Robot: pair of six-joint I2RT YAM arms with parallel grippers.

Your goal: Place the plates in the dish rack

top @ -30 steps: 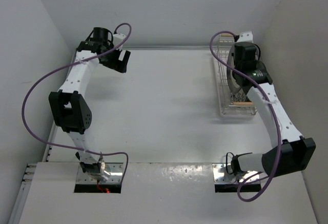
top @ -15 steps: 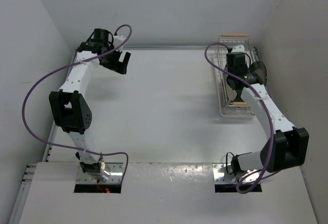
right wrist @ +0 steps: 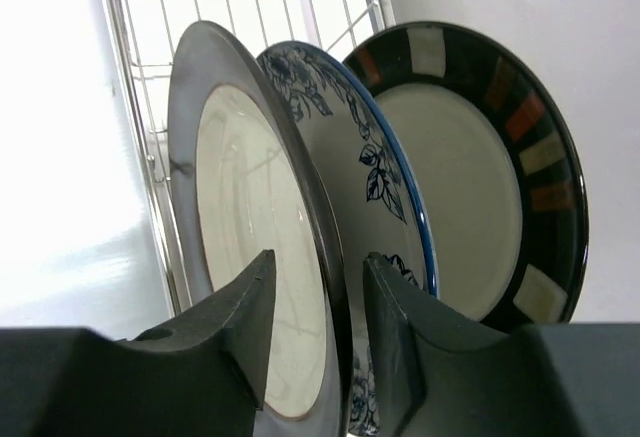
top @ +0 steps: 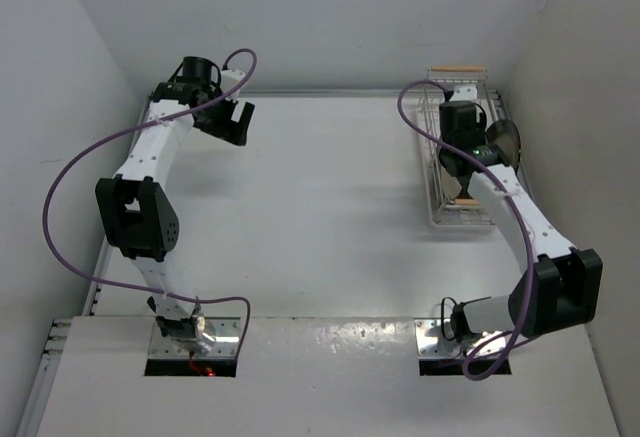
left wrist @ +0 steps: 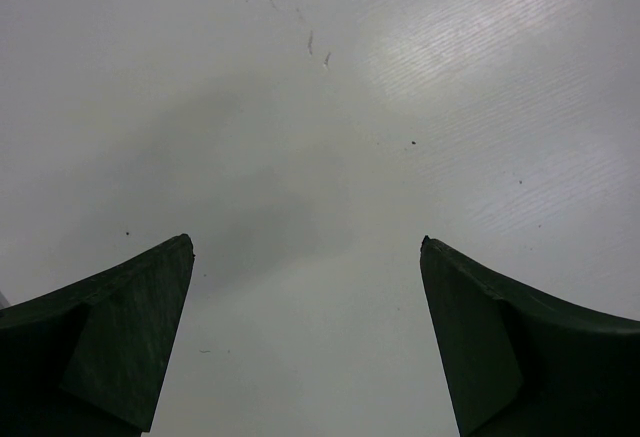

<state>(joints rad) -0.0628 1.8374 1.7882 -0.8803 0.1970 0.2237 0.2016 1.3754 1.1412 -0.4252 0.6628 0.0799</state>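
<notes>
Rack (top: 462, 219) at the far right of the table (left wrist: 300, 87) holds three upright plates, plain plate (right wrist: 250, 257), floral plate (right wrist: 370, 177), checked plate (right wrist: 470, 187); right gripper (right wrist: 318, 262), released, straddles the plain plate's rim; left gripper (left wrist: 305, 247) gapes above the table.

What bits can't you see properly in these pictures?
- Top view: the right arm covers much of the dish rack, so most of its inside is hidden.
- Right wrist view: the right tool and the bottom edge cut off the lower parts of the shiny dark-rimmed plate, floral plate and square-marked plate, so their slots are hidden.
- Left wrist view: the left tool sees only table.
</notes>
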